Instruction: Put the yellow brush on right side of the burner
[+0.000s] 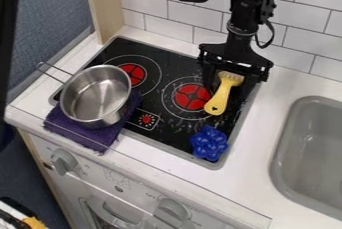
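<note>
The gripper (232, 79) hangs over the back right of the black stovetop, its fingers apart around the bristle end of the yellow brush (223, 94). The brush lies at a slant, its bristles toward the wall and its handle end toward the front, along the right side of the right red burner (192, 97). The handle's lower end is near the burner's right edge. Whether the fingers touch the brush cannot be told.
A metal pan (97, 95) stands on a purple cloth (87, 135) at the left. A blue flower-shaped object (210, 143) lies near the stovetop's front right corner. The sink (287, 168) is at the right, the tiled wall (197, 17) behind.
</note>
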{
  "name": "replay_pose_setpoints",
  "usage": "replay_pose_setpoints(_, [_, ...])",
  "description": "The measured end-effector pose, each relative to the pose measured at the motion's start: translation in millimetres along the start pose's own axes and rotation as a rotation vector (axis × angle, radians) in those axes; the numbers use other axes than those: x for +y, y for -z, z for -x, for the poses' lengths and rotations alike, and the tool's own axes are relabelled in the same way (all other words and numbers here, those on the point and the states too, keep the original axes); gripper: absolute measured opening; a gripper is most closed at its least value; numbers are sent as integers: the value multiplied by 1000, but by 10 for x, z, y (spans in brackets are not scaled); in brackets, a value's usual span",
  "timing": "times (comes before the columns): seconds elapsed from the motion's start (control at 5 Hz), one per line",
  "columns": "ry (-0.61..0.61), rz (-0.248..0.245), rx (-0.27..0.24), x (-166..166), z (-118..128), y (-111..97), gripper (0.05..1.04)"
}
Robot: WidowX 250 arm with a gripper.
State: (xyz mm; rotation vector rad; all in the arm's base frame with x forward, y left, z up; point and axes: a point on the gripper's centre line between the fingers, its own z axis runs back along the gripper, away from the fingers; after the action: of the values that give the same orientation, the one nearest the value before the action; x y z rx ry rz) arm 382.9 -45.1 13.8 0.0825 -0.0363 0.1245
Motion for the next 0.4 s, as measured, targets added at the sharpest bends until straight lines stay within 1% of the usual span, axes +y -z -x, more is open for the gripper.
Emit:
replay_pose_setpoints(0.2, [23,3,14,6,54,-5,1011])
replay_pose_setpoints(0.4, [31,52,-43,-18,40,-331,1005])
